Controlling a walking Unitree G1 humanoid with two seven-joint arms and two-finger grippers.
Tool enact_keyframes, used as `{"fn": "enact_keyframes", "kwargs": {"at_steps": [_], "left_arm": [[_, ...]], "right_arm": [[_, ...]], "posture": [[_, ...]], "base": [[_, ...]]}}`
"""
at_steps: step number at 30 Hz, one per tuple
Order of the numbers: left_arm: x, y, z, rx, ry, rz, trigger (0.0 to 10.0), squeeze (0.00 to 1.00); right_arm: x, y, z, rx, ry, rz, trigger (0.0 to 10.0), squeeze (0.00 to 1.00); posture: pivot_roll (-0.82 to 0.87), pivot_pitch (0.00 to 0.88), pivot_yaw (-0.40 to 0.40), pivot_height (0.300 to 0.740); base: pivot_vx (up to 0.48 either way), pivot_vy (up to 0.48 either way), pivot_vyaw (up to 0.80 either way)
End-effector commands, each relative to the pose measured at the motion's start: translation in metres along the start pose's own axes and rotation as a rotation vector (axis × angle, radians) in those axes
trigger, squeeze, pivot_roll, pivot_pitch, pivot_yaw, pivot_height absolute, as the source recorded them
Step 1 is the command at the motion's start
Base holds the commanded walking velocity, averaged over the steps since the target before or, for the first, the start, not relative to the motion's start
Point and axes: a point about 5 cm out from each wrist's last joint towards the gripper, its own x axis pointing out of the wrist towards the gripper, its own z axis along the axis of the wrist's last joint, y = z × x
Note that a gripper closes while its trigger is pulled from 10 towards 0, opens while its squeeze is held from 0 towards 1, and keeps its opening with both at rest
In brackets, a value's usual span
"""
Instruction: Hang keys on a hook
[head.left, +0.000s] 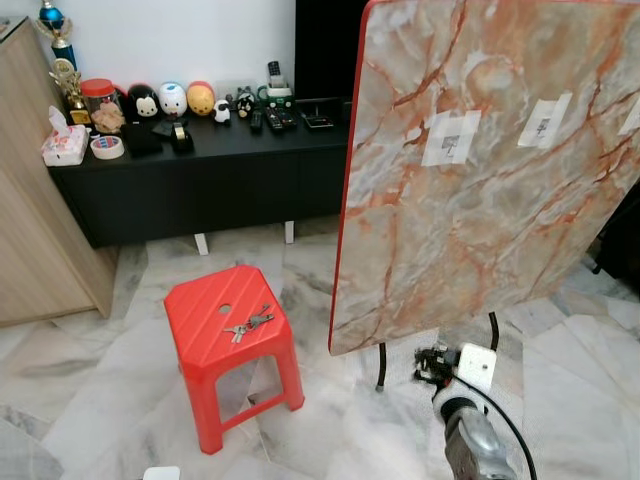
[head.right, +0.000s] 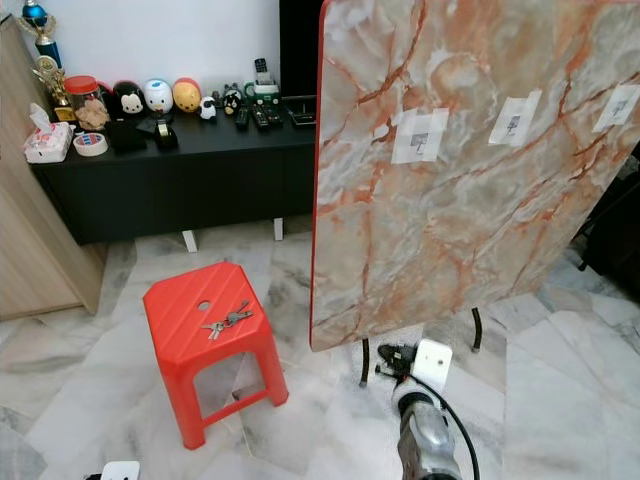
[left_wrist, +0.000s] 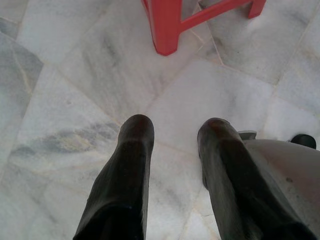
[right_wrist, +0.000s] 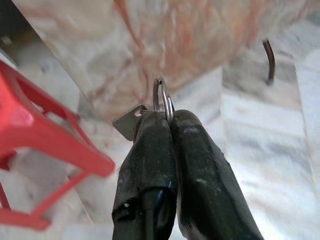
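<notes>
My right gripper is shut on a metal key ring with a key tag hanging beside the fingers. It is held low, just under the bottom edge of a tilted marble-patterned board. White stick-on hooks sit high on that board, well above the right gripper. A second bunch of keys lies on top of a red plastic stool. My left gripper is open and points down at the floor near a leg of the stool.
The board stands on thin black metal legs. A black sideboard at the back carries toys, remotes, a tissue box and tape. A wooden cabinet is at the left. Pale marble tiles surround the stool.
</notes>
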Motion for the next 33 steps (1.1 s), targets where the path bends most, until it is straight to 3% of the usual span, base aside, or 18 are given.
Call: {"fn": "enact_keyframes", "kwargs": {"at_steps": [1,3,8,28,33], "left_arm": [[-0.001,0.001,-0.005,-0.011,0.026,0.002,10.0,0.0],[-0.001,0.002,-0.005,-0.015,0.026,0.004,10.0,0.0],[-0.001,0.002,-0.003,-0.019,0.02,0.006,10.0,0.0],[-0.001,0.006,-0.002,-0.024,0.011,0.019,10.0,0.0],[0.0,0.006,-0.001,-0.024,0.005,0.018,10.0,0.0]], "right_arm": [[-0.002,-0.01,-0.005,-0.015,0.032,-0.029,10.0,0.0],[-0.008,-0.018,-0.019,-0.032,0.091,-0.056,10.0,0.0],[-0.015,-0.028,-0.03,-0.047,0.142,-0.099,10.0,0.0],[-0.005,-0.015,-0.012,-0.027,0.06,-0.049,10.0,0.0],[-0.004,-0.013,-0.011,-0.026,0.055,-0.044,10.0,0.0]], "posture": [[0.07,0.0,-0.092,0.74],[0.07,0.0,-0.087,0.74],[0.08,0.0,-0.087,0.74],[0.07,0.0,-0.083,0.74],[0.07,0.0,-0.083,0.74]], "base": [[0.0,0.0,0.0],[0.0,0.0,0.0],[0.0,0.0,0.0],[0.0,0.0,0.0],[0.266,0.0,0.0]]}}
